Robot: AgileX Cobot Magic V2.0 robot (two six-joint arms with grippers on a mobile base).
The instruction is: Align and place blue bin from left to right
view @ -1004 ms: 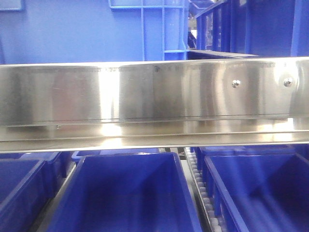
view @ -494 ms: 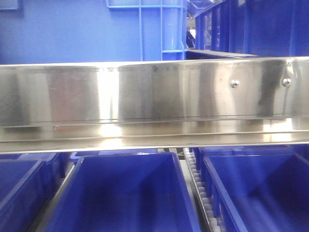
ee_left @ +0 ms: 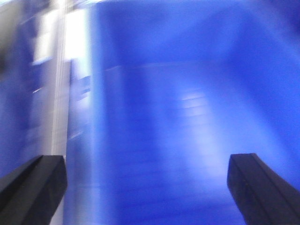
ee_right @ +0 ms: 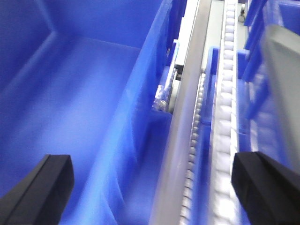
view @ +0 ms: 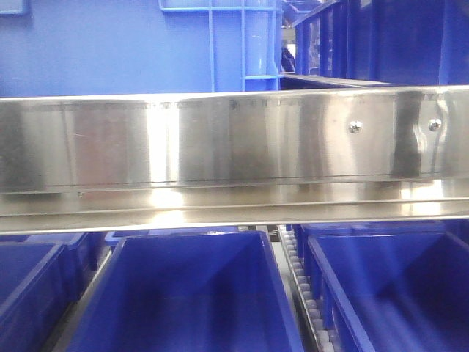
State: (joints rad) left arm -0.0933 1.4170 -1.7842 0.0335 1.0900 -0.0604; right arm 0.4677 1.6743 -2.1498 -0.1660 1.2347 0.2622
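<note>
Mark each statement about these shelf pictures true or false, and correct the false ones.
1. A steel rail crosses the front view above the middle bin. True.
2. The middle bin is filled with parts. False: its inside shows empty.
3. A roller track runs between the middle bin and the right bin. True.
4. The right pincer is shut. False: its fingers stand wide apart.
5. The steel rail carries no screws. False: two screws show near its right end.
6. The left pincer is open. True.
</note>
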